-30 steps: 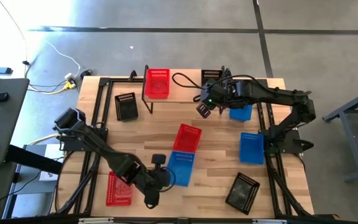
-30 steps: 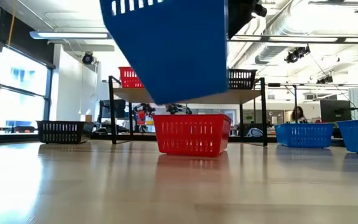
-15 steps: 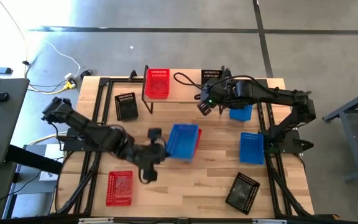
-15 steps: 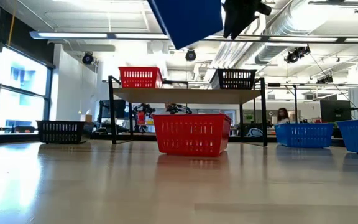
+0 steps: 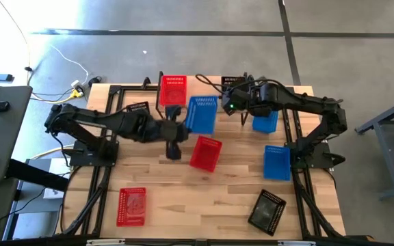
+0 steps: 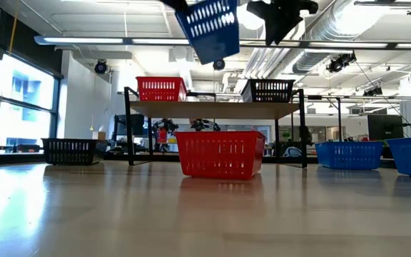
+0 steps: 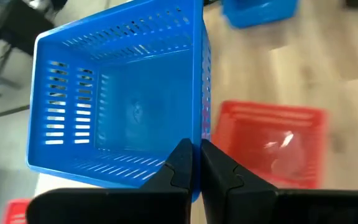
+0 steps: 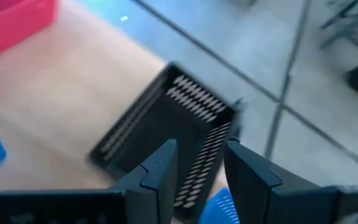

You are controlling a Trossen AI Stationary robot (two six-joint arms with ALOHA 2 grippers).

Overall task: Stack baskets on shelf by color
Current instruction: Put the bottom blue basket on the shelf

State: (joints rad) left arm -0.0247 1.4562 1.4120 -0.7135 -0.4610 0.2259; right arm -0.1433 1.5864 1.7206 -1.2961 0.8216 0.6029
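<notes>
My left gripper (image 5: 182,128) is shut on a blue basket (image 5: 201,114) and holds it in the air over the middle of the shelf (image 6: 212,109), high and tilted in the low view (image 6: 209,27). A red basket (image 5: 173,90) and a black basket (image 5: 233,83) stand on the shelf's two ends. My right gripper (image 5: 232,104) is open and hovers over that black basket (image 8: 166,124), touching nothing. A second red basket (image 5: 205,152) stands on the table in front of the shelf. My left gripper pinches one short end wall of the blue basket (image 7: 202,134) near a corner, one finger inside (image 7: 180,163) and one outside. The fingers come slanting down from the table's left side. The basket is lifted clear, open side up and tilted.
On the table stand two more blue baskets (image 5: 265,123) (image 5: 276,162) at the right, a black basket (image 5: 139,114) at the far left, another black one (image 5: 267,210) near the right front, and a red one (image 5: 131,206) at the left front. Bare wood lies at the front centre.
My left gripper has carried the blue basket from the table's near edge up and toward the far edge, to over the shelf's middle; the red basket it had hidden shows again. My right gripper has moved a little toward the far edge, over the black basket on the shelf.
</notes>
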